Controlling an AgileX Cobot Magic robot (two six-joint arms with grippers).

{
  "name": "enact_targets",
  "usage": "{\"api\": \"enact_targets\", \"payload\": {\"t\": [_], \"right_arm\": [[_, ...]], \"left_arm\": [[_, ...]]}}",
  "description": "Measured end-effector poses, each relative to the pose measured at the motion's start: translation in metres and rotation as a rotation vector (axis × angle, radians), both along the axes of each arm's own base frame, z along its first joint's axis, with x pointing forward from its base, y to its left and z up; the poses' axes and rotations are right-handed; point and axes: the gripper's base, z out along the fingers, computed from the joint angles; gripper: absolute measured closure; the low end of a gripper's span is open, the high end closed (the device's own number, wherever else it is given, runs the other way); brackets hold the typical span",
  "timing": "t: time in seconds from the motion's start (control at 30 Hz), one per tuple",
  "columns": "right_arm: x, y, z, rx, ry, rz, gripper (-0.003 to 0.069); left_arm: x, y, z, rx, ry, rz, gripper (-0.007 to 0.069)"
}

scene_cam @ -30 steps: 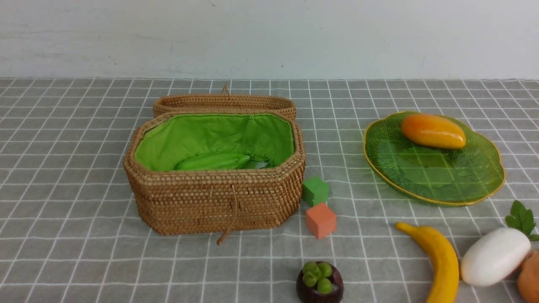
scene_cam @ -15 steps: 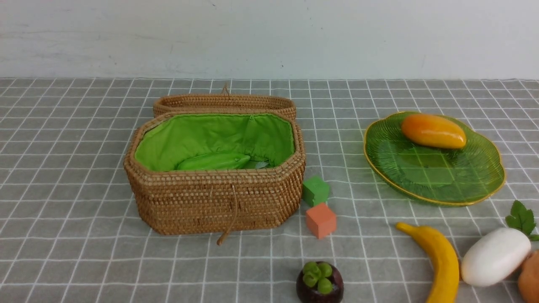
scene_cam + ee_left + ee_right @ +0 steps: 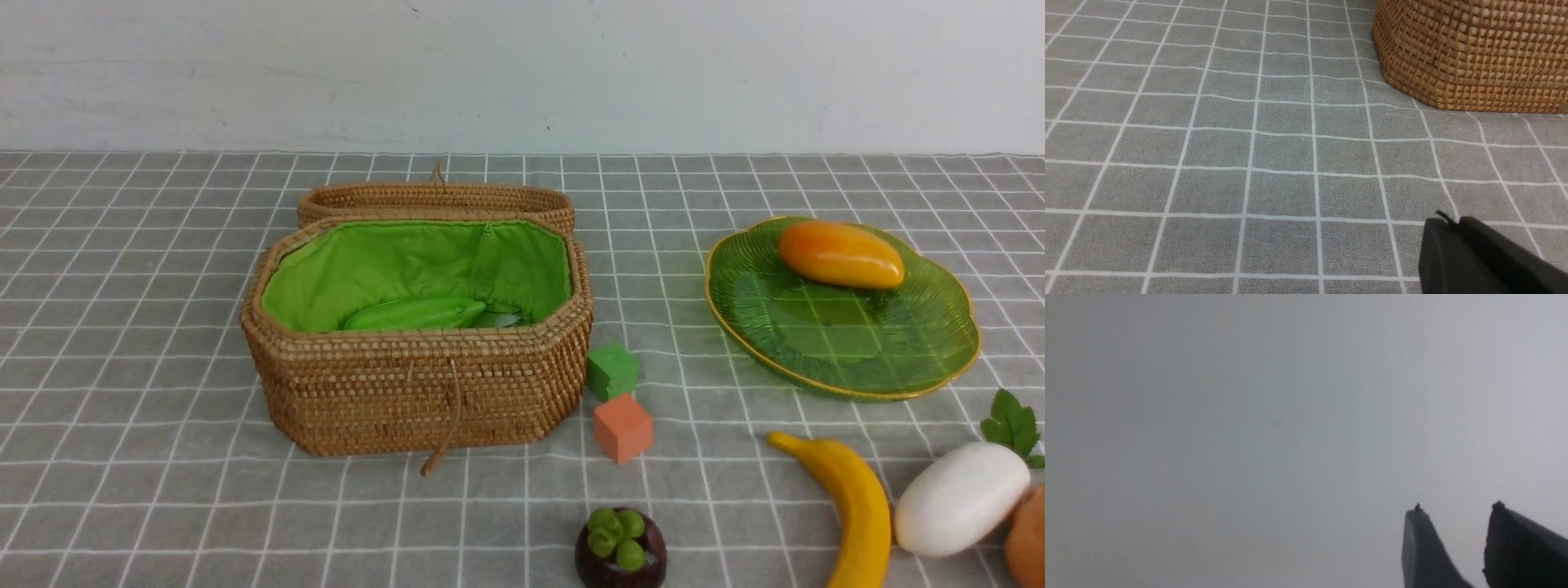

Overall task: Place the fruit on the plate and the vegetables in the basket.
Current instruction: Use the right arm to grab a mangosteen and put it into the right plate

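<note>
The wicker basket (image 3: 416, 384) stands open at centre left with a light green gourd (image 3: 415, 314) inside; its wall shows in the left wrist view (image 3: 1474, 53). The green plate (image 3: 849, 347) at right holds the mango (image 3: 839, 254). The banana (image 3: 857, 506), white radish (image 3: 959, 496) and potato (image 3: 1029, 535) lie at the front right. The mangosteen (image 3: 620, 549) sits at the front centre. No eggplant is visible. Neither arm shows in the front view. My left gripper (image 3: 1447, 222) is shut and empty above the cloth. My right gripper (image 3: 1457, 508) is open and empty, facing a blank grey surface.
A green cube (image 3: 611, 370) and an orange cube (image 3: 622, 427) sit just right of the basket. The basket lid (image 3: 433, 198) lies open behind it. A grey checked cloth (image 3: 147, 490) covers the table, and a white wall stands behind.
</note>
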Motion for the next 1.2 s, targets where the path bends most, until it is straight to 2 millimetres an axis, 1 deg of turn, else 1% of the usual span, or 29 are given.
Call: {"api": "enact_targets", "payload": {"t": [0.03,0.07,0.1,0.2,0.23,0.27,0.3,0.33,0.37,0.4,0.43,0.47,0.5,0.53,0.57,0.6,0.67,0.7,0.73,0.77,0.83,0.87,0.9,0.97,1.0,1.03,1.1,1.17,1.2], "right_arm": [[0.0,0.0,0.001,0.012,-0.003,0.005,0.0417],[-0.004,-0.003,0.017,0.111,-0.022,0.036,0.0417],[-0.008,-0.005,0.029,0.156,-0.035,0.046,0.0417],[-0.021,-0.008,0.076,0.221,-0.05,0.038,0.0417],[-0.02,-0.008,0.079,0.223,-0.041,0.034,0.0417],[-0.021,-0.01,0.108,0.219,-0.011,0.003,0.0417],[-0.017,-0.011,0.123,0.221,0.023,-0.015,0.0417],[-0.013,-0.011,0.126,0.223,0.042,-0.019,0.0417],[-0.006,-0.013,0.143,0.229,0.102,-0.042,0.0417],[0.004,-0.015,0.152,0.238,0.162,-0.057,0.0417],[0.022,-0.018,0.158,0.249,0.252,-0.077,0.0417],[0.035,-0.02,0.159,0.256,0.321,-0.092,0.0417],[0.043,-0.021,0.158,0.258,0.366,-0.102,0.0417],[0.057,-0.022,0.154,0.255,0.432,-0.117,0.0417],[0.063,-0.023,0.151,0.253,0.455,-0.122,0.0417],[0.085,-0.025,0.14,0.246,0.553,-0.143,0.0417],[0.111,-0.025,0.124,0.235,0.671,-0.142,0.0417],[0.113,-0.024,0.122,0.234,0.683,-0.139,0.0417],[0.132,-0.017,0.105,0.213,0.803,-0.104,0.0417],[0.131,-0.015,0.104,0.209,0.809,-0.098,0.0417],[0.153,0.011,0.079,0.115,0.982,-0.003,0.0417],[0.154,0.013,0.077,0.105,0.994,0.005,0.0417],[0.162,0.032,0.065,0.025,1.074,0.066,0.0417],[0.171,0.061,0.053,-0.109,1.185,0.141,0.0417],[0.174,0.075,0.048,-0.173,1.243,0.171,0.0415],[0.175,0.078,0.048,-0.185,1.254,0.176,0.0415],[0.185,0.117,0.044,-0.362,1.429,0.216,0.0399],[0.189,0.128,0.044,-0.413,1.483,0.218,0.039],[0.195,0.142,0.044,-0.475,1.557,0.219,0.037]], "left_arm": [[0.0,0.0,0.0,0.0,0.0,0.0,0.0594],[0.0,0.0,0.0,0.0,0.0,0.0,0.0594],[0.0,0.0,0.0,0.0,0.0,0.0,0.0592],[0.0,0.0,0.0,0.0,0.0,0.0,0.0592],[0.0,0.0,0.0,0.0,0.0,0.0,0.0592],[0.0,0.0,0.0,0.0,0.0,0.0,0.0592],[0.0,0.0,0.0,0.0,0.0,0.0,0.059],[0.0,0.0,0.0,0.0,0.0,0.0,0.059],[0.0,0.0,0.0,0.0,0.0,0.0,0.0588],[0.0,0.0,0.0,0.0,0.0,0.0,0.0587],[0.0,0.0,0.0,0.0,0.0,0.0,0.0586],[0.0,0.0,0.0,0.0,0.0,0.0,0.0585],[0.0,0.0,0.0,0.0,0.0,0.0,0.0585],[0.0,0.0,0.0,0.0,0.0,0.0,0.0585],[0.0,0.0,0.0,0.0,0.0,0.0,0.0585],[0.0,0.0,0.0,0.0,0.0,0.0,0.0585],[0.0,0.0,0.0,0.0,0.0,0.0,0.0585],[0.0,0.0,0.0,0.0,0.0,0.0,0.0585],[0.0,0.0,0.0,0.0,0.0,0.0,0.0585],[0.0,0.0,0.0,0.0,0.0,0.0,0.0585],[0.0,0.0,0.0,0.0,0.0,0.0,0.0585],[0.0,0.0,0.0,0.0,0.0,0.0,0.0585],[0.0,0.0,0.0,0.0,0.0,0.0,0.0585],[0.0,0.0,0.0,0.0,0.0,0.0,0.0585],[0.0,0.0,0.0,0.0,0.0,0.0,0.0585],[0.0,0.0,0.0,0.0,0.0,0.0,0.0585],[0.0,0.0,0.0,0.0,0.0,0.0,0.0585],[0.0,0.0,0.0,0.0,0.0,0.0,0.0585],[0.0,0.0,0.0,0.0,0.0,0.0,0.0585]]}}
